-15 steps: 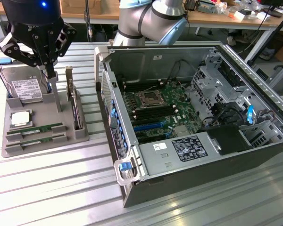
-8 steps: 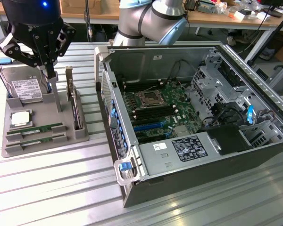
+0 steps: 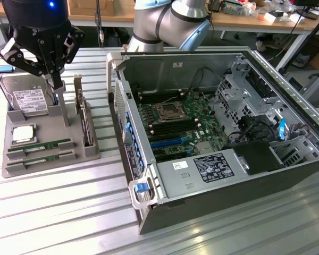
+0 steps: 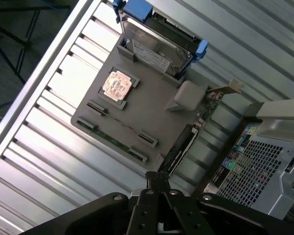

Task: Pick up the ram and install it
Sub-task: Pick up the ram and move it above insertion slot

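Two ram sticks lie in slots along the front of the grey tray [image 3: 49, 127]: one ram [image 3: 40, 145] and a second ram [image 3: 42, 156] just in front of it. In the wrist view a green edge of the ram [image 4: 112, 138] shows between its clips on the tray [image 4: 152, 110]. My gripper [image 3: 57, 84] hangs above the tray's back part, well above the sticks. Its fingers are shut together with nothing between them. The wrist view has the shut gripper [image 4: 158, 180] over the tray's edge near the upright card.
On the tray also sit a hard drive [image 3: 27, 98], a square processor [image 3: 23, 134] and an upright expansion card [image 3: 84, 119]. At the exterior view's right stands the open computer case [image 3: 287, 106], whose motherboard [image 3: 175, 119] has empty memory slots [image 3: 160, 100]. The table is ribbed metal.
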Controlling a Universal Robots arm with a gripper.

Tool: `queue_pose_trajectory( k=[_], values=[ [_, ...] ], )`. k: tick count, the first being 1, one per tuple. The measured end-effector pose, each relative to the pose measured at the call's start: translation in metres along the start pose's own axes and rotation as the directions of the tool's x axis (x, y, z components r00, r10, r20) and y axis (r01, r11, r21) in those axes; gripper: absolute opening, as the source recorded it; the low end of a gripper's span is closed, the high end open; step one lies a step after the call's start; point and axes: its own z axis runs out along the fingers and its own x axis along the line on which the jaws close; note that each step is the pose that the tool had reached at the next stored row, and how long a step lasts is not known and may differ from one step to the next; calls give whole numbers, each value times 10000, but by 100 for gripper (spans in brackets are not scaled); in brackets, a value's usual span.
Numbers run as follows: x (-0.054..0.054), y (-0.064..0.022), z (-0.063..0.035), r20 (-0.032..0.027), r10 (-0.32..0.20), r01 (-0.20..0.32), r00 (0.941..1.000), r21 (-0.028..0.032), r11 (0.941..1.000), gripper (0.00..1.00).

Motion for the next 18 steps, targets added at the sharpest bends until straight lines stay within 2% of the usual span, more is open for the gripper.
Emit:
queue_pose_trajectory(
  k=[8,18],
  values=[
    [0,0,0,-30,-461,461,9989,15,9989,10],
    [0,0,0,-77,-1113,1114,9938,38,9938,10]
  ],
)
